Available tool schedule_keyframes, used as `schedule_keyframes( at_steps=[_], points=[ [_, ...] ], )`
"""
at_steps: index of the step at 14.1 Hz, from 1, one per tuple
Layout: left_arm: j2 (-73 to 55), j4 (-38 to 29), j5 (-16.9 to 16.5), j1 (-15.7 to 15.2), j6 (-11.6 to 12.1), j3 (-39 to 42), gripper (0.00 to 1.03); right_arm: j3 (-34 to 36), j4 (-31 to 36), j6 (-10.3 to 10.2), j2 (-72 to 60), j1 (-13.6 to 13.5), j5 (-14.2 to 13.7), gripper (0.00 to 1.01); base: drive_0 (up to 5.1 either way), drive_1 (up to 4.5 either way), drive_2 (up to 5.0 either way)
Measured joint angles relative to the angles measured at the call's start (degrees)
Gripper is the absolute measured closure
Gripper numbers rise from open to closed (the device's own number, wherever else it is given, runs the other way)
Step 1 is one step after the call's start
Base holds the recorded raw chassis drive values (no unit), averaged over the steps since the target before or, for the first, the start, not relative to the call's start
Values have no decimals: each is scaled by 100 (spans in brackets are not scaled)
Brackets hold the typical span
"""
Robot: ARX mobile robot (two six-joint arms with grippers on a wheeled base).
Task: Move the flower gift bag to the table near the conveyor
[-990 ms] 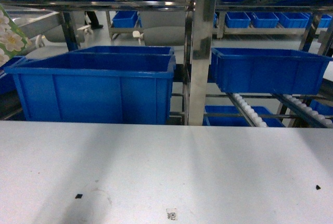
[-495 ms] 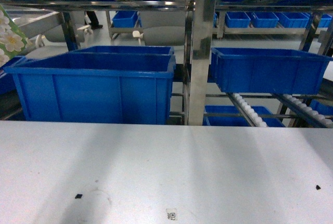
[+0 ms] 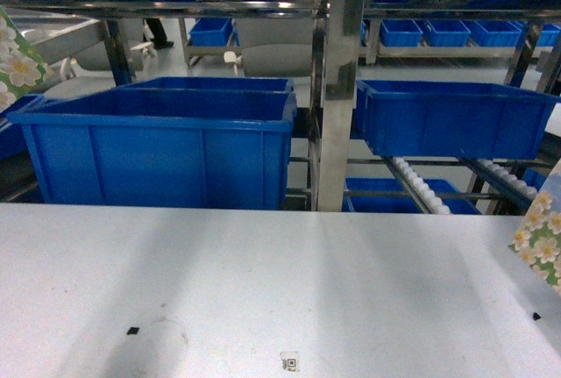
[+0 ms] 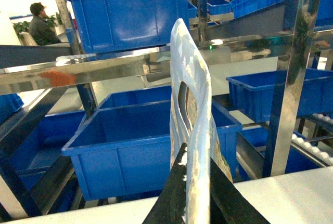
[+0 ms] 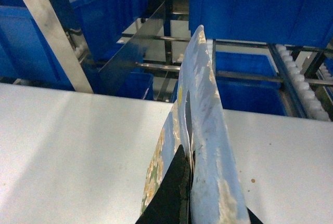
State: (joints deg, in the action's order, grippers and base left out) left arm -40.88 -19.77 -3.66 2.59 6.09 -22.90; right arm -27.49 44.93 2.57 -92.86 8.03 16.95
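Note:
Two flower gift bags show, one in each gripper. My left gripper (image 4: 196, 157) is shut on the top edge of a flower gift bag (image 4: 190, 78), which stands upright above the table's far edge; its corner shows at the head view's left edge (image 3: 12, 58). My right gripper (image 5: 190, 157) is shut on a second flower gift bag (image 5: 205, 104) over the pale table (image 5: 78, 141); this bag's corner (image 3: 542, 239) enters at the right. The conveyor (image 3: 421, 187) with white rollers lies just behind the table (image 3: 263, 281). Neither gripper itself shows in the head view.
A large blue bin (image 3: 158, 146) and another blue bin (image 3: 447, 119) sit on the steel rack behind the table, split by a shiny steel post (image 3: 337, 97). A QR sticker (image 3: 289, 361) and black marks (image 3: 132, 331) lie on the table. A person (image 4: 40, 24) sits far off.
A corner of the flower bag held by my right gripper has come into the head view at the right edge. The bag at the left edge has not moved.

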Motion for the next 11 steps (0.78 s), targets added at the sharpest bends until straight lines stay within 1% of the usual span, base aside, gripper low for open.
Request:
schedule_keyframes(
  at_steps=[4,6,7,10,11],
  points=[
    [2,0,-2,0,0,0,101,155,216,-9,-505,-144,-63,99,0,0,0],
    [2,0,0,0,0,0,101,240,334,4,-575,-275,-39,99,0,0,0],
    [2,0,0,0,0,0,101,249,348,4,-590,-284,-42,99,0,0,0],
    [2,0,0,0,0,0,101,249,382,11,-645,-278,-186,99,0,0,0],
    [2,0,0,0,0,0,101,249,354,28,-645,-273,-195,99,0,0,0]
  ],
)
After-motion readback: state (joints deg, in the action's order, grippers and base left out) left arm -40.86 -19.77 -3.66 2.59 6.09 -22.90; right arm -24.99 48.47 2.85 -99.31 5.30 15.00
